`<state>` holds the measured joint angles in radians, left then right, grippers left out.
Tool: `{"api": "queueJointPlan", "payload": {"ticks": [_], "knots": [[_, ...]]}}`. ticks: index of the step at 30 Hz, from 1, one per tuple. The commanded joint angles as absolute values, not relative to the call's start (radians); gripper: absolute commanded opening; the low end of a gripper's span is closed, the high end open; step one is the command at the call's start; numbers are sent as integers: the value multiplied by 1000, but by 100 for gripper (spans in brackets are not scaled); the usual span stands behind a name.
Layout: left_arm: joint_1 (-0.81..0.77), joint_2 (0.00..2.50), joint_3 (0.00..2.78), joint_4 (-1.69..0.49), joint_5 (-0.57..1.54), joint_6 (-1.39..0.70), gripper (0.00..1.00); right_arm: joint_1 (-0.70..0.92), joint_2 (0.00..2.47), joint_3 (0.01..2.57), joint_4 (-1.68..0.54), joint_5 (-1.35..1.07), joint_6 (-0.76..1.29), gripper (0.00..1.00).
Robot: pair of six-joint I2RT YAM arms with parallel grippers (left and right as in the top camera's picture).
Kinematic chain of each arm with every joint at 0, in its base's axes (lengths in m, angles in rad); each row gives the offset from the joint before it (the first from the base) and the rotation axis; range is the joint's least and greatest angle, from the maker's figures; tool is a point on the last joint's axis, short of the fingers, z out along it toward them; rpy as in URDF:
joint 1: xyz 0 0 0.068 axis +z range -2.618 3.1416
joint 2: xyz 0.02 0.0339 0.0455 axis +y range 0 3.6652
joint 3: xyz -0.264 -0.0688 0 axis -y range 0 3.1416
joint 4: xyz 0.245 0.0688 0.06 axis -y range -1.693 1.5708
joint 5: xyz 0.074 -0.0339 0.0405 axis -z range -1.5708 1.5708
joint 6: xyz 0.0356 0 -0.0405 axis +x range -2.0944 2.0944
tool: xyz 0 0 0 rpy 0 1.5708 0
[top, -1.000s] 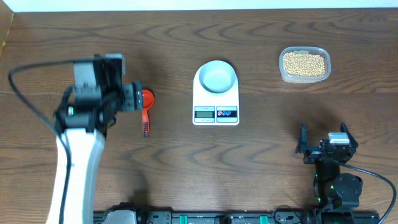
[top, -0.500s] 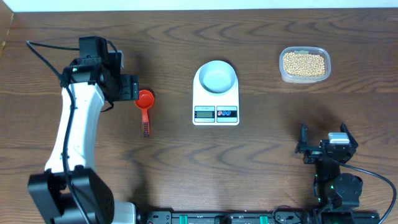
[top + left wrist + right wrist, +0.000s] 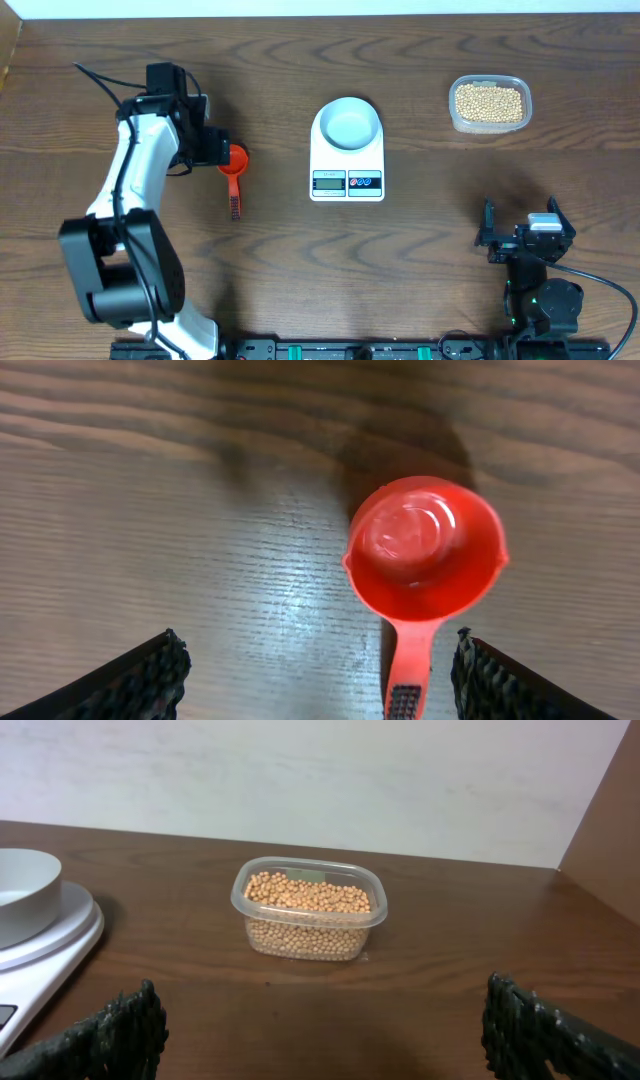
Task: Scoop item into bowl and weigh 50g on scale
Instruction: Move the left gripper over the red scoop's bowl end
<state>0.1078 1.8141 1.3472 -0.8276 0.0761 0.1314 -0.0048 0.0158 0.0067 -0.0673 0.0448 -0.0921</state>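
A red scoop lies on the table left of the scale, its handle pointing toward the near edge. My left gripper hovers at the cup's left side, open. In the left wrist view the scoop's cup is empty, and its handle runs between the fingers, close to the right fingertip. The white scale carries the empty pale bowl. The tan beans fill a clear tub at the back right. My right gripper rests open near the front right, holding nothing.
In the right wrist view the clear tub sits straight ahead, with the bowl and the scale's edge at the left. A pale wall stands behind the table's far edge. The left arm's cable loops over the table at the far left.
The left arm's wrist has turned and come down closer to the table. More of the red scoop's cup now shows beside its gripper. The right arm has not moved.
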Motion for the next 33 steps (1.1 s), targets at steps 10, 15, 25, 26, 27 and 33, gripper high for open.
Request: {"api": "queueJointPlan", "payload": {"ticks": [10, 15, 25, 26, 27, 33], "knots": [[111, 1935, 1363, -754, 78, 138, 86, -14, 12, 6, -72, 50, -102, 99], [111, 1947, 1359, -728, 78, 138, 86, -14, 12, 6, -72, 50, -102, 99], [111, 1947, 1330, -716, 78, 138, 87, -14, 12, 6, -72, 50, -102, 99], [111, 1947, 1330, -716, 78, 138, 86, -14, 12, 6, -72, 50, -102, 99], [111, 1947, 1330, -716, 78, 138, 86, -14, 12, 6, -72, 50, -102, 99], [111, 1947, 1330, -708, 79, 138, 86, -14, 12, 6, -71, 50, -102, 99]]}}
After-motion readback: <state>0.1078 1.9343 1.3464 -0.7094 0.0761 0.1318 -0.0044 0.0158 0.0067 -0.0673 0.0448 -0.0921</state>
